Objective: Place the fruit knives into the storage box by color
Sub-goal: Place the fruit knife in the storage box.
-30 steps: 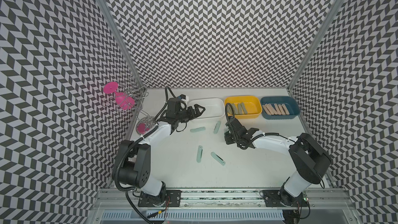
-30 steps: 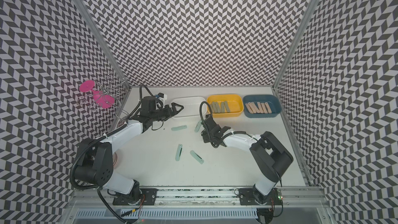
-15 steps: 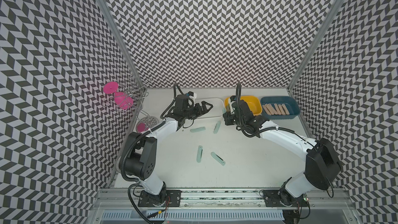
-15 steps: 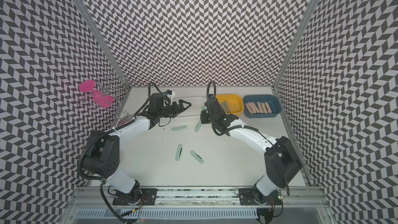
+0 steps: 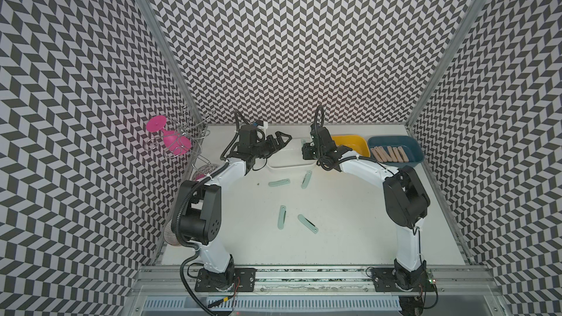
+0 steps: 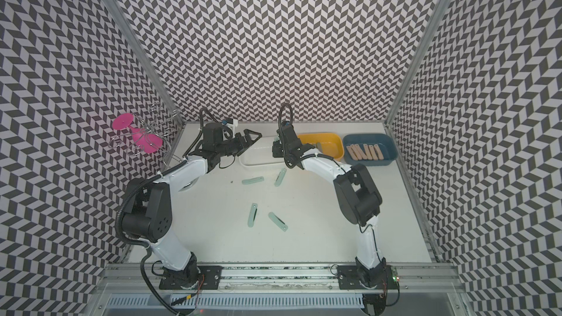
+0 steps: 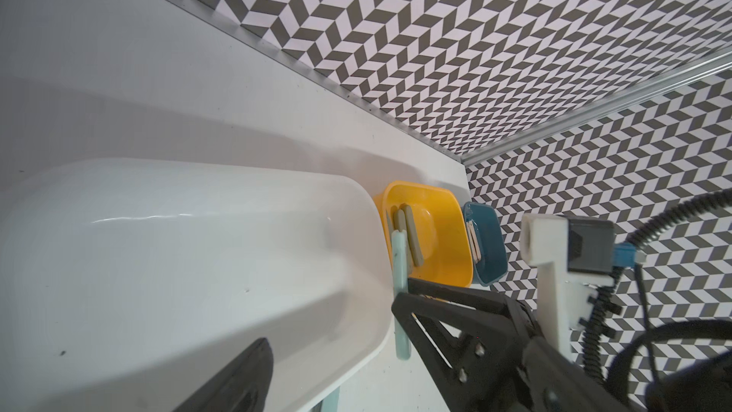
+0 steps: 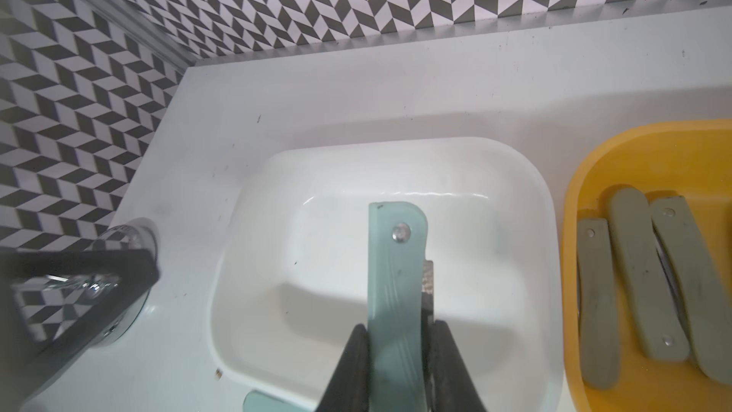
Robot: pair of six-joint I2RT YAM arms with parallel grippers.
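Two mint knives lie nearest on the table (image 5: 349, 238), just below the middle of the frame in both top views: the upright mint knife (image 5: 282, 221) and, close on its right but apart from it, the slanted mint knife (image 5: 307, 224), which shows a dark blade slot. Farther up, the level mint knife (image 5: 279, 182) and the tilted mint knife (image 5: 306, 179) rest just below the white box (image 5: 289, 161), clear of its rim. Over that box's left end the left hand (image 5: 279, 142) hangs with its jaws spread wide and nothing between them. At the box's right end the right hand (image 8: 398, 330) is clamped tight on the held mint knife (image 8: 396, 255). This knife juts out past the fingers (image 8: 354, 354) above the white hollow, its rivet end free. Right of the white box sits the yellow box (image 5: 349, 142) with grey-green knives (image 8: 630, 271) lying side by side in it. Next comes the blue box (image 5: 416, 153), holding a row of peach knives (image 5: 390, 154). At the far left of the frame a pink glass (image 5: 173, 145) hangs in a wire rack (image 5: 185, 132).
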